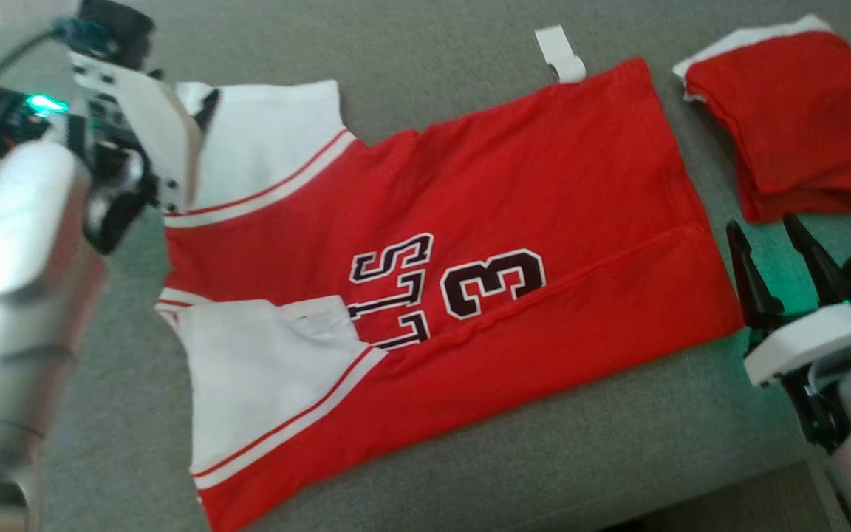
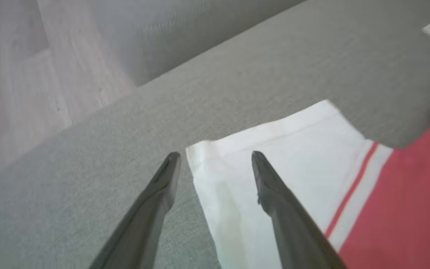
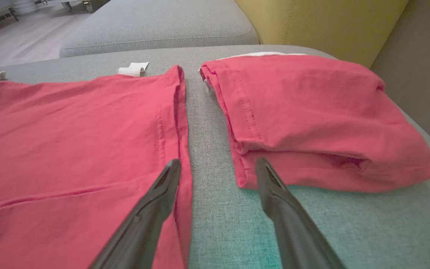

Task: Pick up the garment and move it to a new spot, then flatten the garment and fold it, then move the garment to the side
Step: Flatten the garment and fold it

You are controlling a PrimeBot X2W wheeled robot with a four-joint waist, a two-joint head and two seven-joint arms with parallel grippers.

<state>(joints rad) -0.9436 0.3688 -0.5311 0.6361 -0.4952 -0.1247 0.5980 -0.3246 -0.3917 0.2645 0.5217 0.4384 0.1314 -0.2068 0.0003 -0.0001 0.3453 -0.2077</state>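
A red jersey (image 1: 514,185) with white sleeves and the dark number 3 lies on a grey cushion (image 1: 617,443) with its near side folded over the front. My left gripper (image 1: 204,111) hovers over the far white sleeve (image 2: 293,149). Its fingers are open in the left wrist view, and the left gripper (image 2: 215,155) straddles the sleeve's corner without holding it. My right gripper (image 1: 761,225) stands open at the jersey's hem on the right. In the right wrist view the right gripper (image 3: 218,161) spans the strip of cushion between the hem (image 3: 179,123) and another garment. One finger rests over the hem's edge.
A folded red garment (image 1: 802,118) lies close to the right of the jersey, also seen as the folded stack (image 3: 312,112). A small white label (image 1: 560,55) sits by the jersey's far corner. Wooden floor (image 2: 13,93) lies beyond the cushion's edge. A yellow backrest (image 3: 330,22) rises behind.
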